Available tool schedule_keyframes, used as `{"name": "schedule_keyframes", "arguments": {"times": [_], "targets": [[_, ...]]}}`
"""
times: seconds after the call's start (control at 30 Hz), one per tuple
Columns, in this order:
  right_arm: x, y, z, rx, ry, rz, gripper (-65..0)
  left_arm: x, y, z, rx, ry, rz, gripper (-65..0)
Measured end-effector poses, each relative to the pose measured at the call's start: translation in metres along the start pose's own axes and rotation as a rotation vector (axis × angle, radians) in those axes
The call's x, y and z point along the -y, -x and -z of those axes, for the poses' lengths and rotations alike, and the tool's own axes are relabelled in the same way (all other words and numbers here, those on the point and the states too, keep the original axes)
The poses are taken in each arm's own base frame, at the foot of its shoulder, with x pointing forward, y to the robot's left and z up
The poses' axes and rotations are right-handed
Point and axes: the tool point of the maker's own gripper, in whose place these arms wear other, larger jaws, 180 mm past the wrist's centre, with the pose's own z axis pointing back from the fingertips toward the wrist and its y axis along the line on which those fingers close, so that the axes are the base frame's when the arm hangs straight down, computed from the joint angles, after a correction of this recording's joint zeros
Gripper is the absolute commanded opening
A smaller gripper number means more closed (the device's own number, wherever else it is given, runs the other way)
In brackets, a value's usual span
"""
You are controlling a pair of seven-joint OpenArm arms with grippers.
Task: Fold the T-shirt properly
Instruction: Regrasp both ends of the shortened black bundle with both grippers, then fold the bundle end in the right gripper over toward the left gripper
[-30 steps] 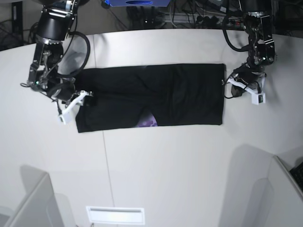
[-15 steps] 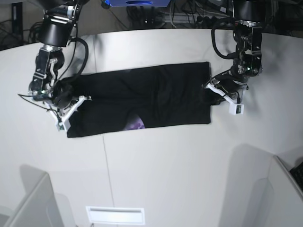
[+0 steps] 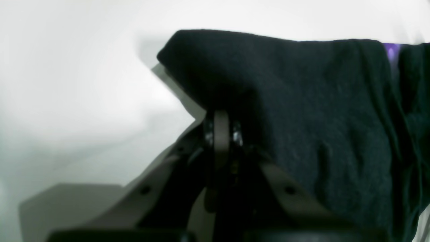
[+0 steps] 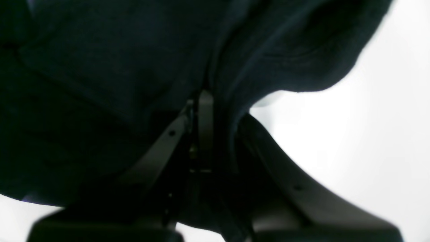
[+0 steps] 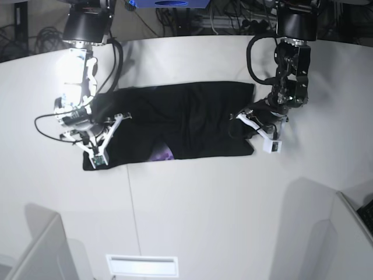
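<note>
While both arms pinch its ends, the T-shirt (image 5: 186, 119) lies folded long on the table (image 5: 192, 216)
Left gripper (image 5: 247, 125) at 3 o'clock and right gripper (image 5: 96, 137) at 9 o'clock are clamped on cloth

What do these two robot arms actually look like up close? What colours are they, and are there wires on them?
Both arms are mostly black, built from chunky cylindrical segments. The left gripper and right gripper end in black fingers. Black cables loop loosely beside each arm. The right arm has a shiny silver section that glares under the light. From the wrist views the fingers look like angular black pieces with small screw holes.
</note>
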Motion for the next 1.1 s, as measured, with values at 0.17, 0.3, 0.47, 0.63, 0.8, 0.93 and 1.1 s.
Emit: {"name": "schedule_keyframes", "arguments": {"times": [0.17,0.3,0.47,0.63,0.8,0.93,1.1], "targets": [[-0.011,-0.012,-0.012,0.012,0.012,-0.02,-65.0,0.0,0.0,0.001,0.002,0.001,-0.002,-65.0],[-0.03,-0.032,-0.027,0.057,-0.008,-0.095,-65.0,0.0,-0.001,0.0,0.004,0.0,-0.003,-65.0],[-0.059,-0.045,-0.038,0.071,-0.055,-0.11,-65.0,-0.002,-0.002,-0.001,0.006,-0.004,-0.006,-65.0],[-0.083,-0.051,-0.042,0.081,-0.089,-0.144,-65.0,-0.009,-0.002,-0.004,0.002,-0.013,0.006,-65.0],[-0.126,-0.062,-0.054,0.13,-0.147,-0.101,-65.0,-0.017,-0.003,-0.007,0.0,-0.026,0.019,-65.0],[-0.152,-0.072,-0.061,0.181,-0.181,-0.106,-65.0,-0.017,-0.003,-0.008,0.0,-0.026,0.019,-65.0],[-0.183,-0.076,-0.07,0.203,-0.232,-0.122,-65.0,-0.018,-0.002,-0.008,-0.007,-0.025,0.032,-65.0]]}}
